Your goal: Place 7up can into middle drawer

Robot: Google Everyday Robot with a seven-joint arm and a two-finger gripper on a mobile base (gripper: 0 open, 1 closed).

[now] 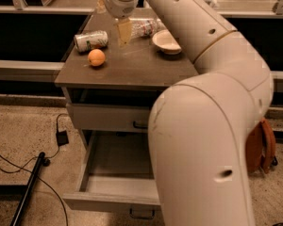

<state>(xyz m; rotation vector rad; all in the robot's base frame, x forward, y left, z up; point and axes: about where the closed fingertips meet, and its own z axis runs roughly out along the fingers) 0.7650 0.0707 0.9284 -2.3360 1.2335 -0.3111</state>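
- The gripper [124, 32], cream plastic, hangs over the matte grey cabinet top [132, 67]; it is open.
- The silvery 7up can [91, 40] with green print lies on its side just left of the gripper, near the round orange fruit [96, 57].
- The wide, shallow grey middle drawer [115, 161] is pulled out below.
- A clear plastic bottle [148, 27] and a pale bowl [166, 41] lie to the right.

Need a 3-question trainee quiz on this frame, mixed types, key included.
1. True or false: the can stands upright on the cabinet top.
2. Nearest the can: A) bowl B) orange C) bottle?
3. Fill in: the gripper hangs over the cabinet top, to the can's ____ in the picture.
Key: 1 false, it lies on its side; 2 B; 3 right.
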